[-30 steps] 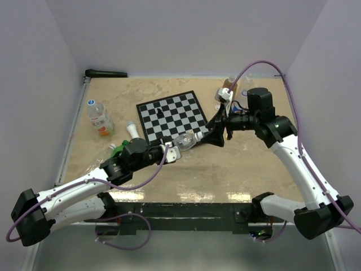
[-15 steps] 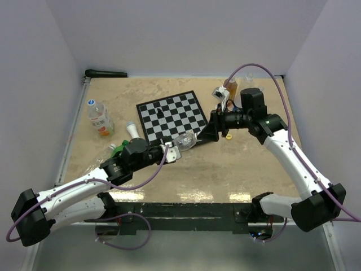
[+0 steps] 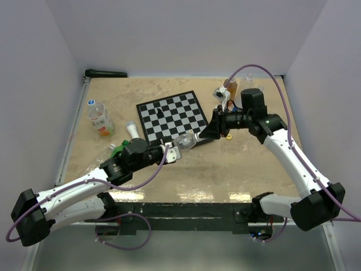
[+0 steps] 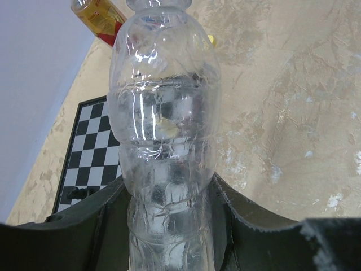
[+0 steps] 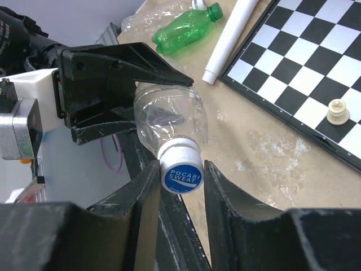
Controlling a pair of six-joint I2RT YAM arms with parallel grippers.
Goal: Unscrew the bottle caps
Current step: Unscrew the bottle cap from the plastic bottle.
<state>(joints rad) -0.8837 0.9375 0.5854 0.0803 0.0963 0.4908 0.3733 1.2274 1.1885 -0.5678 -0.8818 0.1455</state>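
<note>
Bottle cap [image 5: 181, 170] in blue and white, lettered POCARI SWEAT, sat on the neck of a clear bottle [image 4: 163, 130] held on its side above the table [image 3: 242, 169], off the near right corner of the chessboard [image 3: 172, 116]. The left gripper [image 4: 169, 220] clamped the bottle's lower body between its two black fingers, its jaws pinching the plastic. From the opposite side the right gripper [image 3: 202, 135] met the bottle's mouth end, its jaws set narrowly on either side of the cap; whether they pressed on it could not be told. Just behind the left gripper a green bottle [image 5: 186, 31] lay on its side, and beside it a long white tube [image 5: 231, 36] rested along the board's left edge. A pale chess piece [image 5: 337, 111] and a dark one [image 3: 161, 112] stood on the squares. A loose yellow cap [image 3: 228, 135] lay near the right gripper. Farther left, an orange-labelled bottle [image 3: 98, 117] stood on the table, and another bottle [image 3: 231, 86] stood near the far right corner.
</note>
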